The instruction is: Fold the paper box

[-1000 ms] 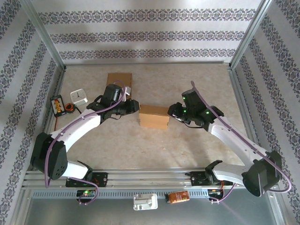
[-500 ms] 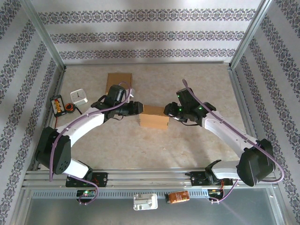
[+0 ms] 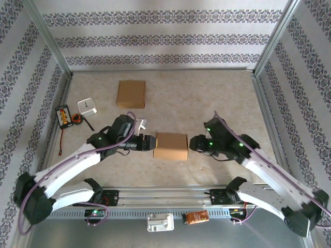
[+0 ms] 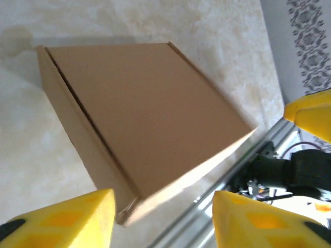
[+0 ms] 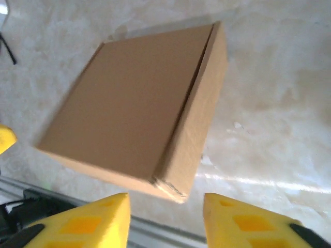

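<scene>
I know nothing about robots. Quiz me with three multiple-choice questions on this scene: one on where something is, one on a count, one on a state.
1. Where does the nearer cardboard box sit?
A) between the left hand and the right hand
B) against the back wall
C) on top of another box

2. How many cardboard boxes lie on the table?
A) one
B) two
C) four

3. How is the nearer box's lid?
A) closed flat
B) standing open
C) torn off

Answers:
1 A: a hand stands at each side of it.
2 B: the far cardboard box lies beyond it.
3 A: both wrist views show its top flat and shut.
</scene>
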Available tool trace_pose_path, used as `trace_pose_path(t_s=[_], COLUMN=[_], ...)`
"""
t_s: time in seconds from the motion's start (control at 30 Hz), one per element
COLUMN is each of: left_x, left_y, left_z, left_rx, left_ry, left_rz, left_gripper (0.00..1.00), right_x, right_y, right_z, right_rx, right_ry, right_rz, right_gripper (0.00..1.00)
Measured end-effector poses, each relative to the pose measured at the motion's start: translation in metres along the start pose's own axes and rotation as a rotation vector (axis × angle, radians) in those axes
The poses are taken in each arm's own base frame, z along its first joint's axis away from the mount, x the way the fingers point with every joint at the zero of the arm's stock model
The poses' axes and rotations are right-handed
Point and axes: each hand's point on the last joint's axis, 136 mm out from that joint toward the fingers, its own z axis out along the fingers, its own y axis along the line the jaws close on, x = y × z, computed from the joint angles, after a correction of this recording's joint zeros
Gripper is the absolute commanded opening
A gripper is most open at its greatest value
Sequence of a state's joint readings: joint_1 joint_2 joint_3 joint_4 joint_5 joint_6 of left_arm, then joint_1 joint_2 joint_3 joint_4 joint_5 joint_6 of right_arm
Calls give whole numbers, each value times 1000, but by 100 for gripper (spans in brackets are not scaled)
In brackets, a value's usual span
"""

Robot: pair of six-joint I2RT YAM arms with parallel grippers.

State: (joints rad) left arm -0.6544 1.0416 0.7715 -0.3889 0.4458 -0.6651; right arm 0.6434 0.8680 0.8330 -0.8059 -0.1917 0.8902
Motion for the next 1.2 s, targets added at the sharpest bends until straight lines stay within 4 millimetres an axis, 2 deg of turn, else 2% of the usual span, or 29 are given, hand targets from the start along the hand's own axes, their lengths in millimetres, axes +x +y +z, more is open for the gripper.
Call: trace_pose_path(t_s=[0.07, 0.13, 0.2, 0.3, 0.4, 0.5, 0.6, 0.67, 0.7, 0.73, 0.87, 0.97, 1.07, 1.2], left_x=[0, 3, 11, 35, 57, 64, 67, 59, 56, 51, 27, -7, -58, -138], left_y=[-1, 5, 18, 46, 66, 73, 69, 56, 55, 56, 62, 72, 90, 119], left_z=[-10, -7, 5, 32, 50, 67, 89, 100, 104, 106, 116, 126, 139, 157], left_rx=[4, -10, -39, -114, -155, -143, -109, -78, -86, -93, -150, -214, -281, -334], left_ry=[-36, -38, -2, 93, 154, 186, 214, 215, 213, 205, 137, 56, -40, -173], left_rz=[-13, -37, -71, -126, -158, -190, -202, -186, -192, -197, -199, -195, -187, -176], left_gripper=[59, 61, 63, 66, 68, 63, 50, 35, 31, 29, 29, 29, 29, 29], right_x=[5, 10, 17, 32, 45, 50, 51, 48, 46, 43, 21, -14, -65, -151], right_y=[-1, -5, -15, -34, -50, -53, -48, -41, -39, -39, -39, -37, -31, -22], right_z=[-10, -7, 8, 40, 64, 83, 103, 114, 117, 118, 126, 139, 157, 186], right_rx=[-29, -34, -6, 58, 97, 86, 61, 36, 32, 37, 84, 123, 141, 146], right_ry=[-13, -3, 40, 129, 192, 220, 244, 247, 245, 239, 191, 144, 78, -40], right_rz=[12, 20, 28, 48, 66, 73, 86, 91, 88, 95, 107, 135, 153, 146], right_gripper=[65, 77, 81, 82, 74, 63, 54, 43, 40, 37, 35, 36, 36, 36])
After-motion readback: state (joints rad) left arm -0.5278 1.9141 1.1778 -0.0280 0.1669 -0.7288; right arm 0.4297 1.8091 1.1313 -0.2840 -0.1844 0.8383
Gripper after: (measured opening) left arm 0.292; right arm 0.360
